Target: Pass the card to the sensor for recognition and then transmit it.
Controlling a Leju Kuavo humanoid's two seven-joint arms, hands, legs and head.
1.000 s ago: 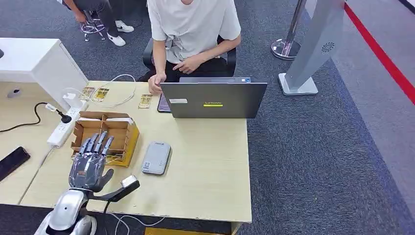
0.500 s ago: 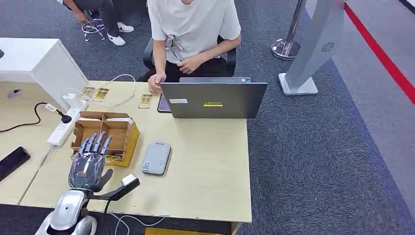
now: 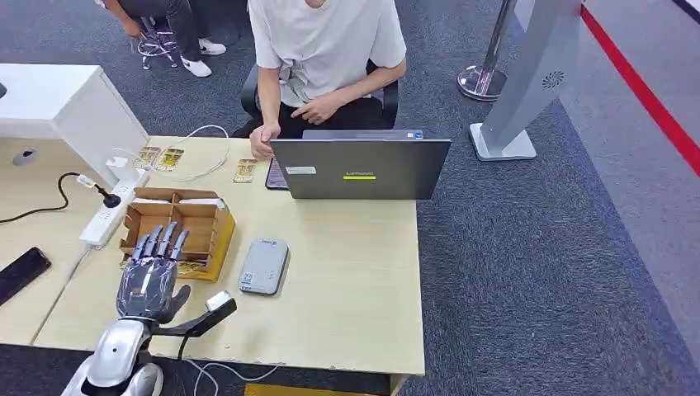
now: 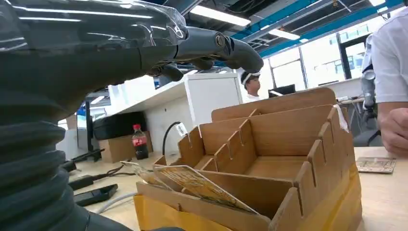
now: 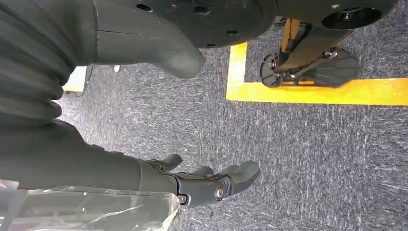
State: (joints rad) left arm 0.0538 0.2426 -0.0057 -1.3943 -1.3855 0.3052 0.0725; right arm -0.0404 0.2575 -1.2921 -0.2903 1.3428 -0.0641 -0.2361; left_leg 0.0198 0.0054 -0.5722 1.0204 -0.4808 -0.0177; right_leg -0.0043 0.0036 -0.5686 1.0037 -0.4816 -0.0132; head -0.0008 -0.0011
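A card [image 4: 202, 185] with a yellowish printed face is seen leaning tilted in the near compartment of a divided cardboard organiser box [image 3: 191, 221], its upper edge projecting over the near wall. The box stands on the left part of the light wooden table [image 3: 355, 280]. Directly over the near edge of the box the left hand [image 3: 148, 276] is held, palm down, its fingers [image 4: 231, 48] spread and extended with nothing between them; no contact with the card is visible. A grey card reader [image 3: 263, 266] lies flat just right of the box. Three more cards [image 3: 244, 170] lie at the far side of the table, near a white cable. A white power strip [image 3: 106, 216] lies left of the box, and a black phone [image 3: 21, 274] further left. A grey laptop [image 3: 360, 168] stands open at the far edge, with a seated person [image 3: 326, 49] behind it. The right hand [image 5: 202, 183] hangs above grey carpet, its fingers loosely apart and holding nothing.
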